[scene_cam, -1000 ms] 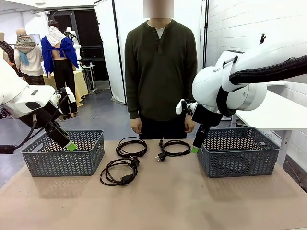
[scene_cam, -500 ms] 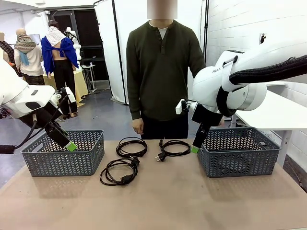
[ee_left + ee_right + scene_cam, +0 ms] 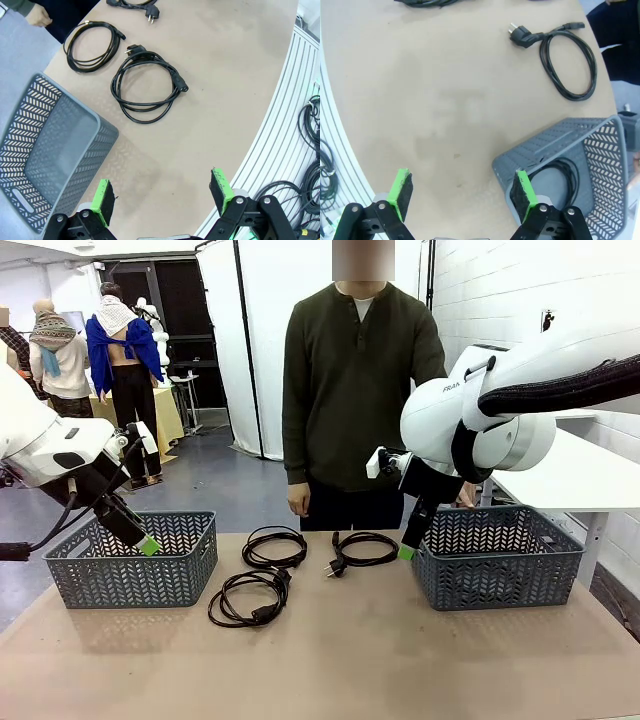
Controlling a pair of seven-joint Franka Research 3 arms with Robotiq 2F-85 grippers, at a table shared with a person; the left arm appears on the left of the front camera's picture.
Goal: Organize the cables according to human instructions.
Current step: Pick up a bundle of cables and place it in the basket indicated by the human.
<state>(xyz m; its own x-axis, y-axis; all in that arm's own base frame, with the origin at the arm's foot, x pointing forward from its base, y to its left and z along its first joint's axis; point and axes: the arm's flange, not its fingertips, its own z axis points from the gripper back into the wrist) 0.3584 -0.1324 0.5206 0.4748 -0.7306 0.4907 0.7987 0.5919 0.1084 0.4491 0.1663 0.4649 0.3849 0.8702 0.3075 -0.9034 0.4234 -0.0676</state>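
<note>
Tan tabletop before a white curtain: black coiled cables lie toward twelve o'clock (left gripper and right gripper both gape wide).

White brick wall at two o'clock, white screen panels at twelve, dark glazed doorway at eleven. Grey floor beyond. White side table at three. Even indoor light.
</note>
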